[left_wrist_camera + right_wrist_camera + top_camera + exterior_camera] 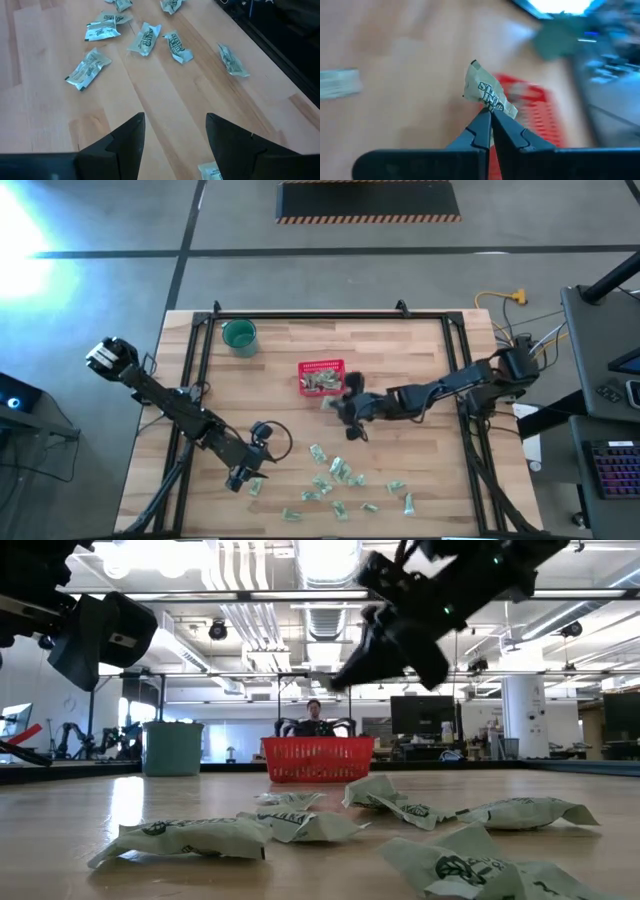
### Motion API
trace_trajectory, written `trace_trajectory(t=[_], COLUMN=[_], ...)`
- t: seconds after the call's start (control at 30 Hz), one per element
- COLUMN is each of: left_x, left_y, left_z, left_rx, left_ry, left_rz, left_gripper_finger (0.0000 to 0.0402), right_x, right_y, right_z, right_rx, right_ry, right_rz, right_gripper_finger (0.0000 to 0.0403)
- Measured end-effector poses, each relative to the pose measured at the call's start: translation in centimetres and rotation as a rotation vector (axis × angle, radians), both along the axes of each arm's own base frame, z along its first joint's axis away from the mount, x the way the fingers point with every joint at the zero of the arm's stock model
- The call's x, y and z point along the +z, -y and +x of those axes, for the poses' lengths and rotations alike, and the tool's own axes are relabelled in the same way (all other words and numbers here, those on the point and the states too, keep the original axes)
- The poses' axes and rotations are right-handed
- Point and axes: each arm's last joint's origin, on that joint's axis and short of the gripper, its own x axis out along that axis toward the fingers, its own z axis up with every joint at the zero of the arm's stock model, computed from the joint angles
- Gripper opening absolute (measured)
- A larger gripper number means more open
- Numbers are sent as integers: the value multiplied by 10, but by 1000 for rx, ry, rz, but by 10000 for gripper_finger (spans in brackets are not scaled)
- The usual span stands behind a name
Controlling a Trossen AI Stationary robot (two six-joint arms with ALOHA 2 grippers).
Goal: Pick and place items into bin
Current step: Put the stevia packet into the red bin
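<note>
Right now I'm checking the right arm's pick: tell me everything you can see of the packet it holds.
The packet is small, pale green-and-white and crinkly, with dark print across its wrapper. It is pinched by one end in the shut right gripper, standing up past the fingertips, off the table. Behind it lies the red basket; nothing else touches it.

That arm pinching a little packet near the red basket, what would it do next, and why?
Probably carry it over the red basket and let go: the right gripper is shut on one packet, held just beside the basket, not yet above it.
</note>
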Motion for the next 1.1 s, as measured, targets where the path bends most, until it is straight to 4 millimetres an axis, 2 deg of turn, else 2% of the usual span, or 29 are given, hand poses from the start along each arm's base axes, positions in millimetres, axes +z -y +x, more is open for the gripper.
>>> trace_trajectory(t=[0.13,0.23,0.43,0.57,0.77,1.1], left_x=[0,0,0,0,0,0], left_y=[0,0,-1,-1,-1,-1], left_z=[0,0,0,0,0,0], left_rx=[4,7,5,11,11,11], left_ry=[2,4,6,10,10,9], left_rz=[1,3,10,16,16,16], left_gripper_finger=[193,193,193,193,193,193], right_x=[11,12,-5,-16,-18,-17], right_y=[21,42,85,103,105,103], right_z=[0,3,6,6,5,4], right_rx=[-122,-180,-276,-322,-345,-338], right_ry=[53,82,73,72,67,60], right_rz=[-46,-35,95,208,232,229], right_gripper_finger=[9,9,9,9,21,111])
